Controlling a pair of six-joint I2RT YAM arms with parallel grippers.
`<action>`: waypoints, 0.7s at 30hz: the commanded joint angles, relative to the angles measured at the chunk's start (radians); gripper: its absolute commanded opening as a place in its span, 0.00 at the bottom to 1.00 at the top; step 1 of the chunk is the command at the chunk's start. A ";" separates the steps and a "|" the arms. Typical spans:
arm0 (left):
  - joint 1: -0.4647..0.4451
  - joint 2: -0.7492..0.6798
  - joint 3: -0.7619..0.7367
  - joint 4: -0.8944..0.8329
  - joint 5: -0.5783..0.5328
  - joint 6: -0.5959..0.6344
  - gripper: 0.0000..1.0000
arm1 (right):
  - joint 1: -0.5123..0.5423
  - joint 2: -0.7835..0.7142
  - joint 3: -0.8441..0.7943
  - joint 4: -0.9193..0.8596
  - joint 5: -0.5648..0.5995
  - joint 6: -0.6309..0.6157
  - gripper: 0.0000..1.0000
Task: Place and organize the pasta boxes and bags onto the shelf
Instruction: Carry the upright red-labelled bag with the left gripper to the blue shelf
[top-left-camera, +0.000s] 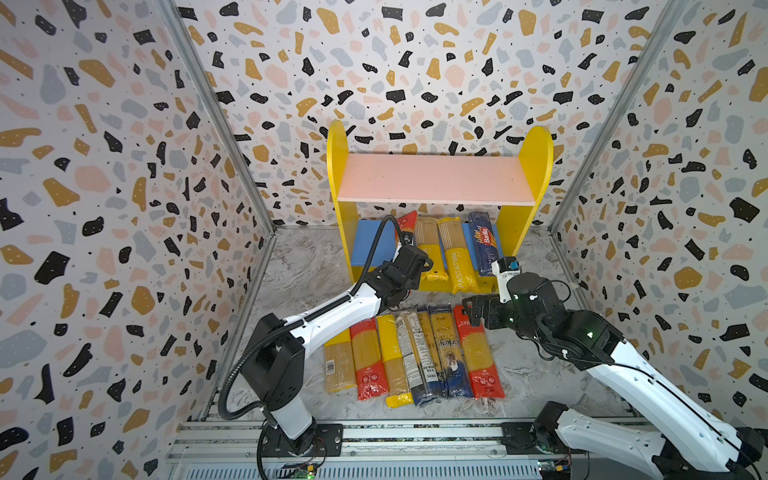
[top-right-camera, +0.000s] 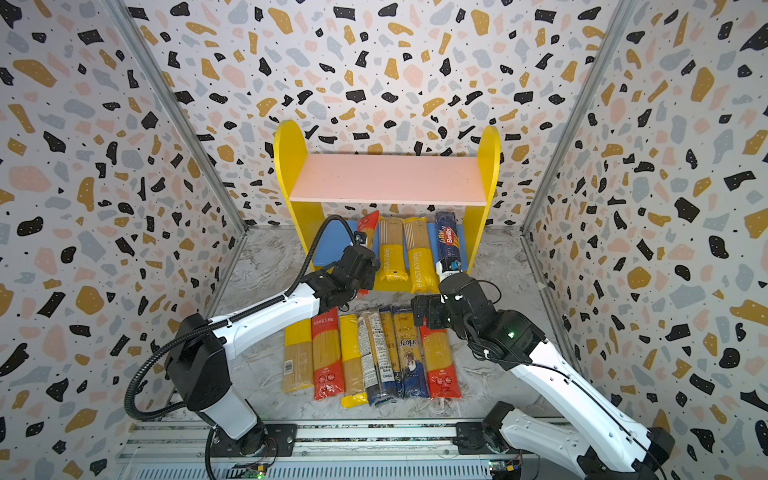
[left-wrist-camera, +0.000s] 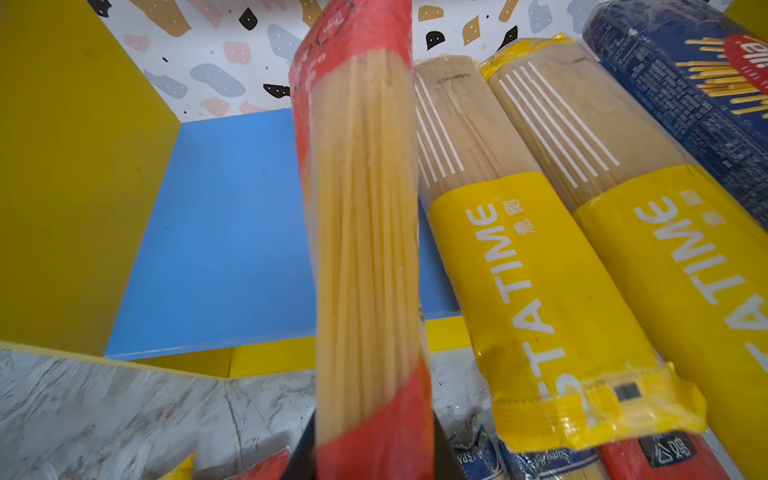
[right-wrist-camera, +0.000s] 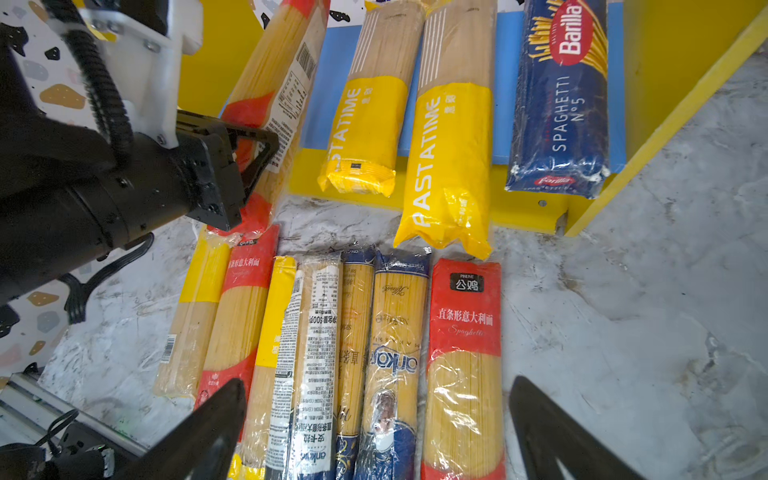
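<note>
Over the shelf's blue board (left-wrist-camera: 232, 232), left gripper (right-wrist-camera: 253, 166) pinches a tilted red pack (left-wrist-camera: 365, 208). Best laid flat beside the yellow pack (left-wrist-camera: 519, 270); right gripper (right-wrist-camera: 376, 390) spread wide.

In both top views I lose the left gripper (right-wrist-camera: 259, 160) fingertips under its own wrist. The red pack (left-wrist-camera: 365, 249) it grips leaves the left wrist frame at both ends. Toward 1 o'clock the right wrist (top-left-camera: 508, 270) covers the near end of the Barilla pack (top-left-camera: 482, 241).
</note>
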 joint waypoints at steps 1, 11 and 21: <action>0.014 -0.001 0.100 0.120 -0.066 -0.004 0.00 | -0.037 -0.011 0.036 -0.020 -0.038 -0.034 0.99; 0.034 0.133 0.268 0.031 -0.118 0.001 0.00 | -0.137 -0.011 0.037 -0.018 -0.109 -0.084 0.99; 0.056 0.192 0.322 -0.025 -0.144 -0.004 0.00 | -0.217 0.011 0.037 0.003 -0.178 -0.119 0.99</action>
